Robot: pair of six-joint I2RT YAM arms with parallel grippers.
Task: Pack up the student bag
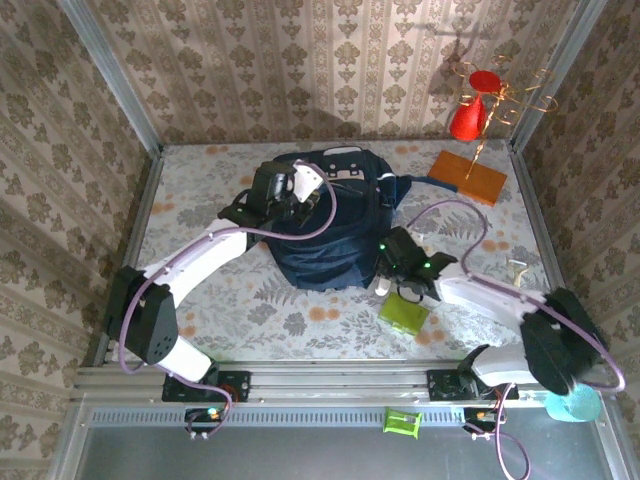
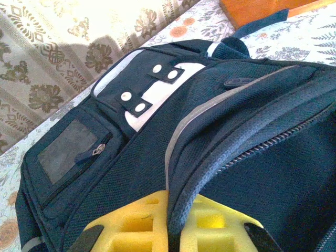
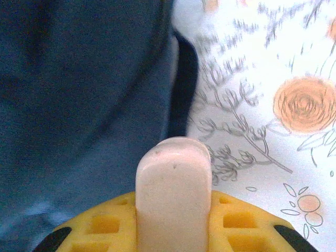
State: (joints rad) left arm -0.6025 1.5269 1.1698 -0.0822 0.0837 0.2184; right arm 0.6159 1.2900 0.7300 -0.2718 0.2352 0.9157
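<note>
Navy fabric lies in the middle of the floral-patterned bench (image 1: 230,310): the large dark navy fabric backpack (image 1: 325,245) rests flat there, with its white-grey buckle patch (image 2: 157,89) facing up at its far end.

My left hand (image 1: 292,195) sits over the backpack's far left part. It is pressed together on a padded fold of the backpack beside the zip, and that fold runs up between my 2 yellow fingers (image 2: 131,226).

My right hand (image 1: 400,268) is low at the backpack's right edge, just beside the fabric. It is pinching a small pale pinkish block with a rounded end (image 3: 173,178), which stands upright between its 2 yellow fingers (image 3: 105,226).

A flat lime-green box (image 1: 403,315) lies off the backpack's near right corner, just beside that hand. An orange wooden board (image 1: 468,177) lies to the right of the backpack's far end, and a red cone on a wire stand (image 1: 470,115) rises beyond the board.
</note>
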